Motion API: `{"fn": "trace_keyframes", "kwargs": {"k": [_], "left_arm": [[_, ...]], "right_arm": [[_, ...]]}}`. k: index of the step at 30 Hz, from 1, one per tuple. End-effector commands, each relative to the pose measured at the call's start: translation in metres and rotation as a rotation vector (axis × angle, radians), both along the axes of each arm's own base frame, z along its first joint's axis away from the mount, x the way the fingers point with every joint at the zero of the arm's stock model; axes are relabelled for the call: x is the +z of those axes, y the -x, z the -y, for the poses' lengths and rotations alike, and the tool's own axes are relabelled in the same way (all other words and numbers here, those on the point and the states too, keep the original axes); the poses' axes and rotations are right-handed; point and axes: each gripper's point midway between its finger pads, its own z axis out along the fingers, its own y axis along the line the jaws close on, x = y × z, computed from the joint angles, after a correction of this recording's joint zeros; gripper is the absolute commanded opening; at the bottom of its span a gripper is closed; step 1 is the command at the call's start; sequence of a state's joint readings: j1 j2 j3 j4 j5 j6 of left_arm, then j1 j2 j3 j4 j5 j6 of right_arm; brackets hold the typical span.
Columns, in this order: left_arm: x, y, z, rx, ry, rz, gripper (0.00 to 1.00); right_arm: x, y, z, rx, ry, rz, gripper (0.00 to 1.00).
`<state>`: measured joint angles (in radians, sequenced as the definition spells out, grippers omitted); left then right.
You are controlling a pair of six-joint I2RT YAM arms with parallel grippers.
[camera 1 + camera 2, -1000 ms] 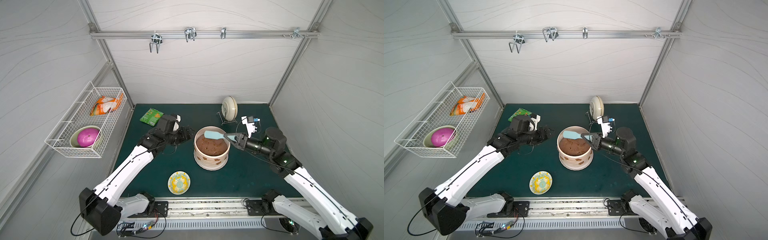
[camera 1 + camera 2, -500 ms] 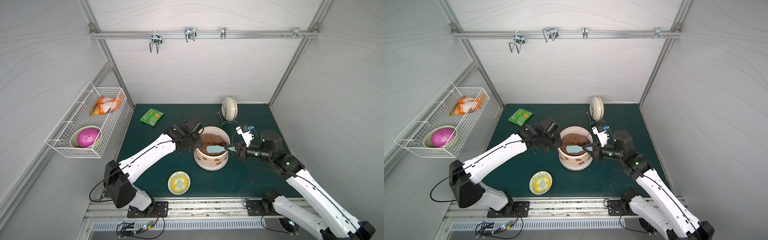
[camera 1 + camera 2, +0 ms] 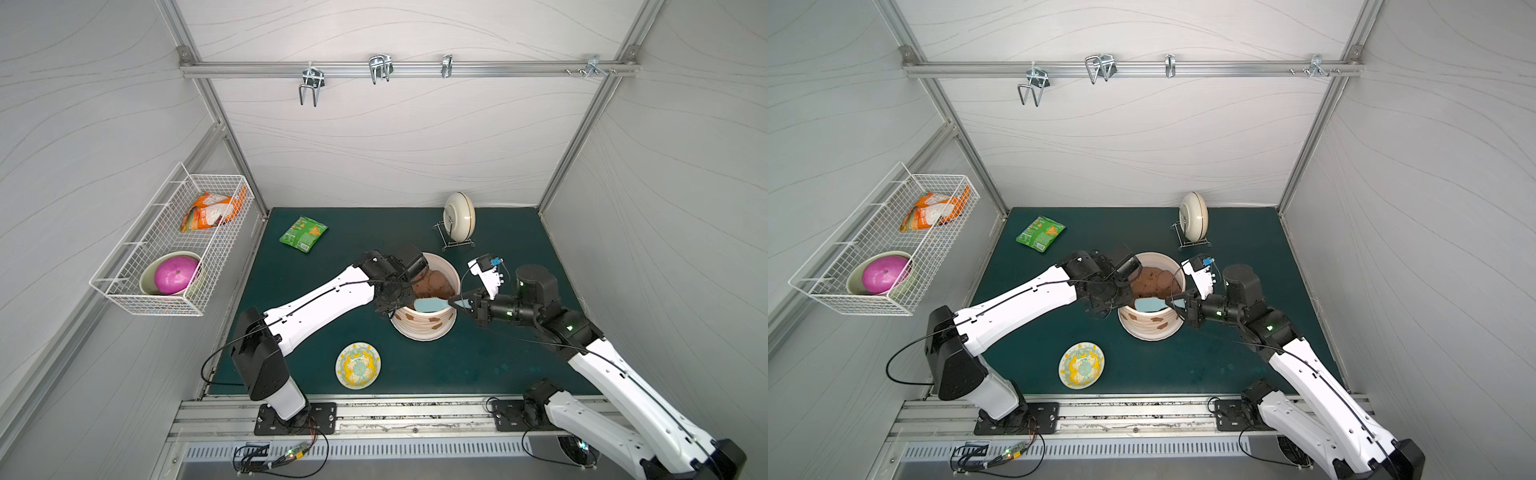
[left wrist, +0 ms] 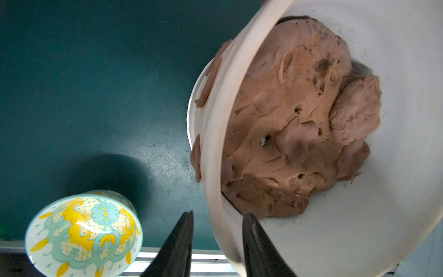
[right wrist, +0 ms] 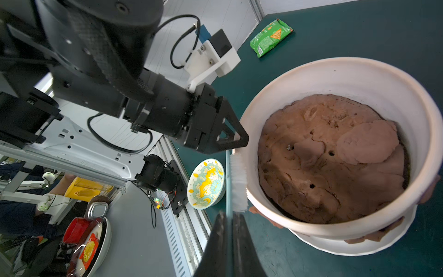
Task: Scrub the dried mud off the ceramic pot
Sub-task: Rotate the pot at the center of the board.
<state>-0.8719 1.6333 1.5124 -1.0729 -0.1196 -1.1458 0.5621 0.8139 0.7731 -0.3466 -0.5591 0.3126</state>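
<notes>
Now, clamped tight with the right gripper [image 5: 230, 214] on the handle of a pale-blue scrub brush [image 5: 238, 182], white bristles laid at the outer rim of the ceramic pot [image 5: 335, 64], poised for scrubbing. Straddling that same rim nearby with the left gripper [image 4: 218, 214]: jaws narrow, one finger inside, one outside, a sliver of mat [image 4: 96, 96] beside the outer one, so probably not pinching yet. Bracing the pot against the brush's push, seemingly. Standing mid-mat, full of lumpy soil [image 5: 330, 158], with dried mud [image 3: 434, 323] stuck in patches round the outer wall, close to the bristles.
</notes>
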Motion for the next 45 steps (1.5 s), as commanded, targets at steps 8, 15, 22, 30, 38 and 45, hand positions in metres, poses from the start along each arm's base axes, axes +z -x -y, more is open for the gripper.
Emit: {"fn": "trace_keyframes", "kwargs": {"k": [8, 15, 22, 30, 38, 45], "left_arm": [[-0.001, -0.004, 0.010, 0.064, -0.020, -0.029, 0.27], [-0.004, -0.010, 0.010, 0.060, -0.058, -0.022, 0.17], [-0.004, -0.013, 0.014, 0.077, -0.045, -0.033, 0.16], [-0.008, -0.011, 0.018, 0.078, -0.027, -0.062, 0.15], [-0.004, -0.009, 0.013, 0.095, 0.009, -0.063, 0.15], [-0.007, -0.009, 0.011, 0.088, 0.025, -0.070, 0.15]], "right_arm": [[0.011, 0.012, 0.001, 0.054, -0.046, 0.078, 0.00], [0.014, 0.028, -0.003, 0.102, -0.060, 0.110, 0.00], [-0.001, 0.038, -0.016, 0.021, 0.091, 0.278, 0.00], [-0.006, 0.035, -0.054, -0.114, 0.187, 0.520, 0.00], [-0.006, 0.026, -0.079, -0.203, 0.252, 0.614, 0.00], [-0.023, 0.012, -0.082, -0.267, 0.403, 0.674, 0.00]]}}
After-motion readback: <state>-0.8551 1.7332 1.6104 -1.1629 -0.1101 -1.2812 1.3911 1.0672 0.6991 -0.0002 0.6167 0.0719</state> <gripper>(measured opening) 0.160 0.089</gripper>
